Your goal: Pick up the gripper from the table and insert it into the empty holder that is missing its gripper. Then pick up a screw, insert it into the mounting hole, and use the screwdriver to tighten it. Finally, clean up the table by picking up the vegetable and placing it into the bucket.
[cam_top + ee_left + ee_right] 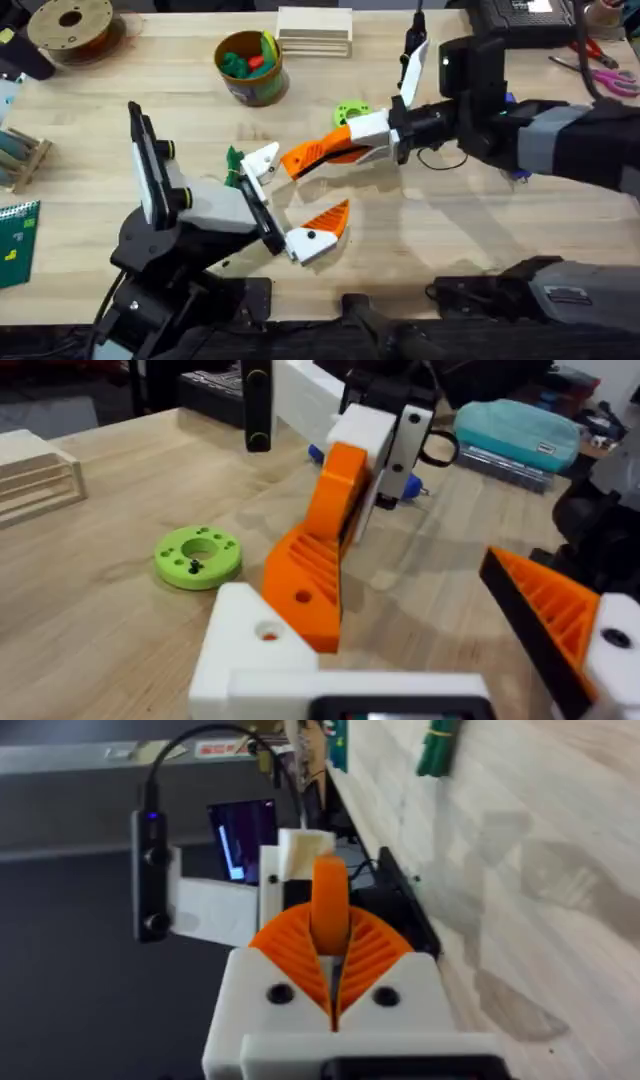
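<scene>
A wooden table [470, 240] is seen from above, with two robot arms reaching toward its middle. The right gripper [385, 135] comes in from three o'clock, its fingers pinched closed on a loose orange ribbed pad [318, 152]. In the right wrist view the pad [330, 905] stands on edge, squeezed between the two orange ribbed fingertips [290, 955].

The left gripper [285, 200] reaches up from seven o'clock with its jaws spread apart. Its far finger is a bare white block, the holder [262, 161]; its near finger already carries an orange pad. The tip of the held pad sits just beside the holder, and in the left wrist view the pad [315, 560] appears to touch the block [255, 645].

A green ring-shaped disc [349, 113] lies at the held pad's one o'clock. A small dark green leafy vegetable [235, 163] lies at the holder's nine o'clock. An olive-gold bucket [250, 68], holding green and red pieces, stands near the table's twelve o'clock edge. A little blue [410, 485] shows behind the right gripper.
</scene>
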Motion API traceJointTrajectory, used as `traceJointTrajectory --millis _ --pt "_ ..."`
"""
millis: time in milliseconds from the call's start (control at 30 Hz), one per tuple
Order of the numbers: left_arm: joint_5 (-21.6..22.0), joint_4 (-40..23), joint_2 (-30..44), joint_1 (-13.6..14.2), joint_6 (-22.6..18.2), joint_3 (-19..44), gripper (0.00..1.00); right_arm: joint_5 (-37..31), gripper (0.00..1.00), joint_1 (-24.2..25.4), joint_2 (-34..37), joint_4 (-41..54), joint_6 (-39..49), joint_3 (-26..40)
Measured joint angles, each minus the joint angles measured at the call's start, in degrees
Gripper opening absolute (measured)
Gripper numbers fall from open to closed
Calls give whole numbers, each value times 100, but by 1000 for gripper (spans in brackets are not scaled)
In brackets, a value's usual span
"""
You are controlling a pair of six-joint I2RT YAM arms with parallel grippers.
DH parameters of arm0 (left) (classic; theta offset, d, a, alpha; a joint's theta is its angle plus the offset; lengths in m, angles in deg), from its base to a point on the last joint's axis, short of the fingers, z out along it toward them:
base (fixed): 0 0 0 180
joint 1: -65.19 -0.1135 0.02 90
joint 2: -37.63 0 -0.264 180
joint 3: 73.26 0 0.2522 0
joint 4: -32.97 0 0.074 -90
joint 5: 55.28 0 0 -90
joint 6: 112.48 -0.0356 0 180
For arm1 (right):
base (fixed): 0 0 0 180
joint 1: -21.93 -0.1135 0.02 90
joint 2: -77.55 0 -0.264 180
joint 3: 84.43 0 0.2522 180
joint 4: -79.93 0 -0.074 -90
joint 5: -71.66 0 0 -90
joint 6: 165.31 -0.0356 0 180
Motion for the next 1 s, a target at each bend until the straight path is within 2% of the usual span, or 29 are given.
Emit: traceJointTrajectory --millis 133,433,600,800,1000 --pt "-47 2 -2 2 2 0 987 204 16 -78 10 -325 -253 0" --pt "-119 0 -1 7 1 0 987 324 16 -128 12 -315 -409 0" --pt "-85 -7 0 0 44 0 987 159 15 -278 101 -414 -534 0" --pt "-2 -7 0 0 93 0 987 -61 15 -429 415 -1178 -1116 0" --pt "41 -10 40 -2 247 0 987 -476 14 -654 556 -1466 -1621 11"
